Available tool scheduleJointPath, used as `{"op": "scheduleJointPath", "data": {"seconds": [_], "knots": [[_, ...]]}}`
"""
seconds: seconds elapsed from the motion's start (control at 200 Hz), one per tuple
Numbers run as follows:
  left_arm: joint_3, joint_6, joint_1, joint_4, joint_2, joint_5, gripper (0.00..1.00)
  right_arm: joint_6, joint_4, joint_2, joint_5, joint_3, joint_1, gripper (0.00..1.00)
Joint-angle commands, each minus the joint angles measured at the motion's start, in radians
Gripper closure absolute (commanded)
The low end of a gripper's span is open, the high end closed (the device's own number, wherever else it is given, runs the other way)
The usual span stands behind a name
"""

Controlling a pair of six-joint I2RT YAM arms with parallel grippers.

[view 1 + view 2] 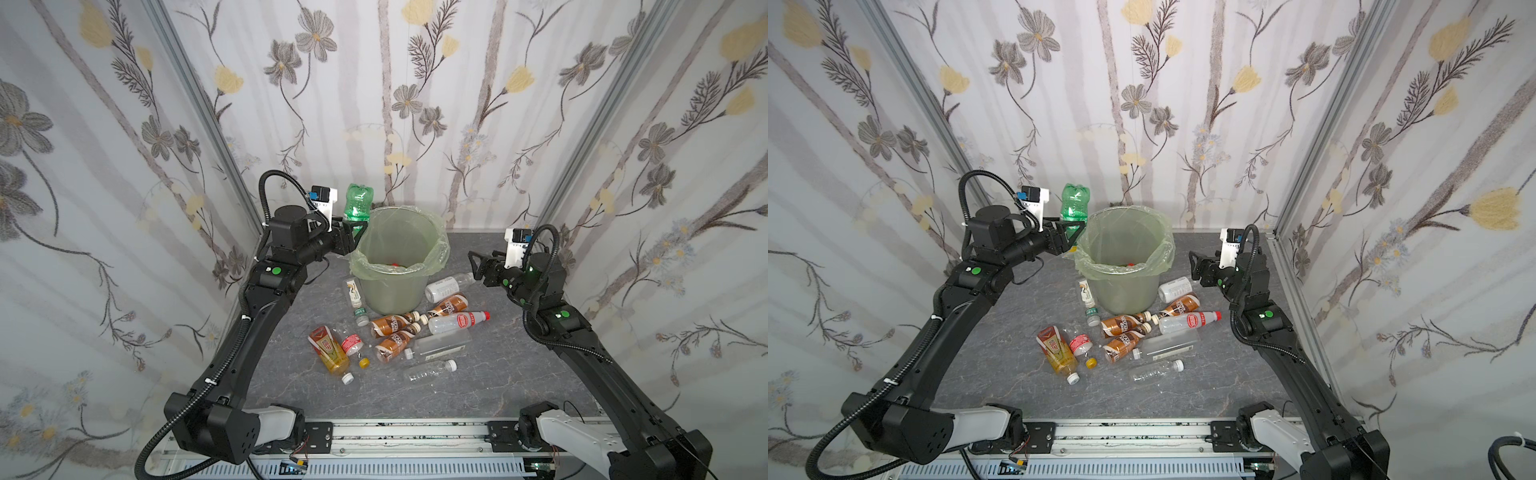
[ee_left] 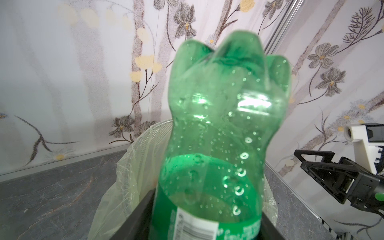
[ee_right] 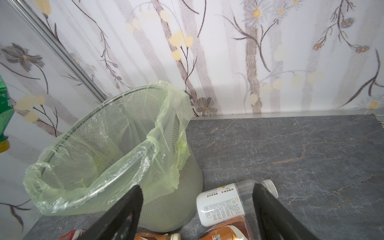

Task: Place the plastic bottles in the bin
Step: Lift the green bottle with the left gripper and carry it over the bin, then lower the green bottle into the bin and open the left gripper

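My left gripper (image 1: 353,229) (image 1: 1073,229) (image 2: 205,226) is shut on a green bottle (image 1: 358,202) (image 1: 1074,204) (image 2: 224,116), held base up just outside the left rim of the bin (image 1: 398,271) (image 1: 1121,272) (image 3: 99,145). The bin is pale green mesh with a green bag liner (image 2: 128,166), and something red lies at its bottom. My right gripper (image 1: 473,266) (image 1: 1192,266) (image 3: 196,187) hangs open with nothing in it, above a white-labelled bottle (image 1: 446,286) (image 3: 220,203) at the bin's right foot. Several more bottles lie in front of the bin: brown-and-white ones (image 1: 392,324), a red-labelled one (image 1: 457,322), clear ones (image 1: 430,370) and an amber one (image 1: 328,349).
A small bottle (image 1: 354,293) lies against the bin's left side. Flowered walls close the grey table (image 1: 498,374) at the back and on both sides. A yellow-capped clear bottle (image 1: 364,362) lies by the amber bottle. The arms' rail (image 1: 407,436) runs along the front edge.
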Motion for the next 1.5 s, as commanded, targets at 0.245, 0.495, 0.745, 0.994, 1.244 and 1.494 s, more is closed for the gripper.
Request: {"op": "scheduleJointPath", "data": {"seconds": [0.245,0.495,0.745,0.994,1.244,1.494], "knots": [[0.033,-0.072,-0.013,0.125,0.073,-0.056,0.41,0.037,0.016,-0.011,-0.014,-0.024,0.001,0.17],[0.045,-0.077,-0.033,0.134,0.141,-0.076,0.40,0.049,0.017,-0.008,-0.020,-0.023,0.001,0.17],[0.036,-0.072,-0.044,0.137,0.186,-0.094,0.39,0.051,0.013,-0.011,-0.018,-0.029,0.000,0.17],[0.021,-0.071,-0.048,0.137,0.204,-0.103,0.38,0.057,0.018,-0.009,-0.016,-0.034,0.000,0.17],[0.000,-0.074,-0.051,0.137,0.204,-0.108,0.35,0.055,0.022,-0.001,-0.019,-0.034,0.000,0.17],[-0.003,-0.084,-0.056,0.137,0.203,-0.113,0.31,0.060,0.027,0.002,-0.023,-0.030,0.001,0.17]]}}
